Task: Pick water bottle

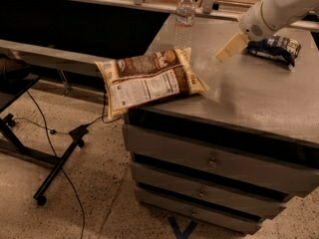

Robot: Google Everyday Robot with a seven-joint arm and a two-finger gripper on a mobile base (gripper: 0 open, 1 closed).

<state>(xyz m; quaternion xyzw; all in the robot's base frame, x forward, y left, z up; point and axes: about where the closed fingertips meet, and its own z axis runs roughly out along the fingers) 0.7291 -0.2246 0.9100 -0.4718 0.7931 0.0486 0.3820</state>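
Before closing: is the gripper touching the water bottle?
Apart. Camera view shows bare tabletop between the water bottle and the gripper to its right.

water bottle (185, 13) behind snack bag (149, 78), gripper (225, 54) to its right

No word, brand or number can be read anywhere. The brown-and-cream snack bag (149, 78), hanging over the front left corner of the tabletop (259, 98), carries a white panel of fine print and small round logos near its top edge, all too small to make out. The water bottle (185, 14) at the far left corner has a pale label band with reddish marks, unreadable. The dark blue packet (273, 49) near the far right edge shows pale lettering, also unreadable. The claw (232, 47), above the tabletop just beside that packet, bears no marking.
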